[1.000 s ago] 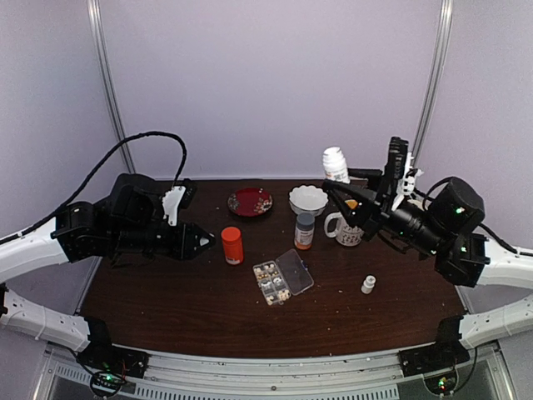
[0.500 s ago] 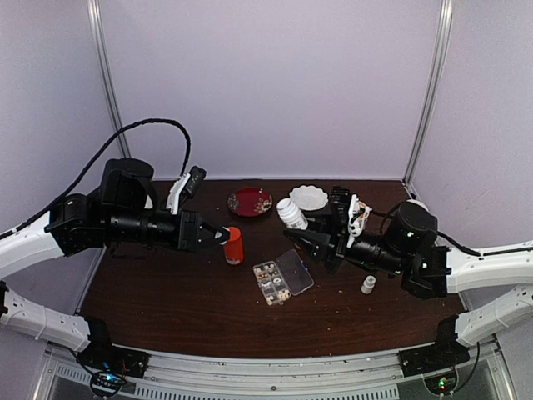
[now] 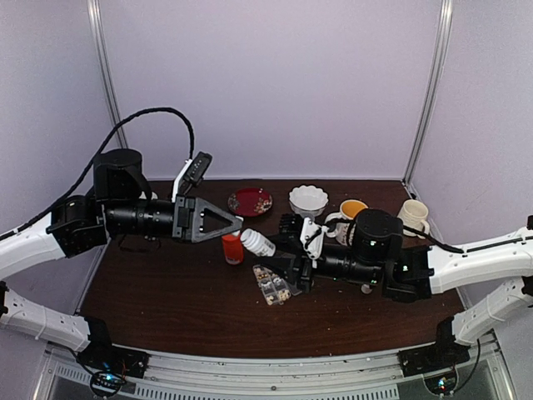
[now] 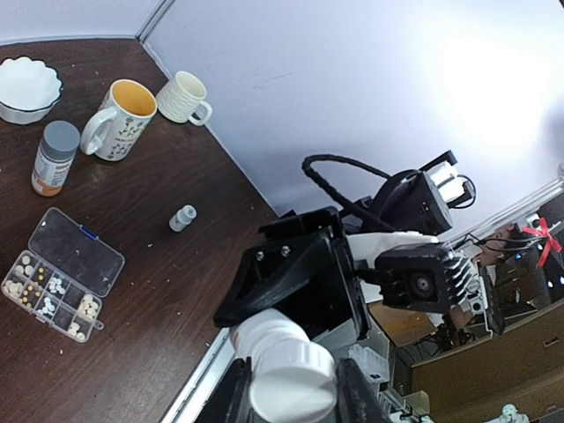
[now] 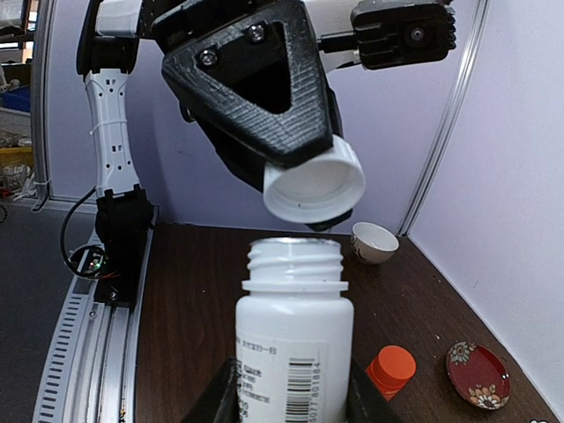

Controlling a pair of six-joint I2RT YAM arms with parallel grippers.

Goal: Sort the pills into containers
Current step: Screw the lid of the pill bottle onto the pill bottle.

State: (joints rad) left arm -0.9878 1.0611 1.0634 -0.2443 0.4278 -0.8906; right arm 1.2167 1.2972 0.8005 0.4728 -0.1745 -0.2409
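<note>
Mid-sort, we judge. The pill box (image 4: 62, 282) lies on the table (image 3: 166, 300) w/ its clear lid (image 4: 77, 256) folded open, and several cells already hold the pills (image 4: 44, 295), whitish and yellowish. Close by, the right gripper (image 5: 293, 392) pinches a white bottle (image 5: 293, 344) by its body, neck bare. The left gripper (image 4: 295, 401) pinches the cap (image 5: 315, 183) just clear of that neck. We can't see inside the bottle. Prob. left to do: tip contents out & sort them into cells.
</note>
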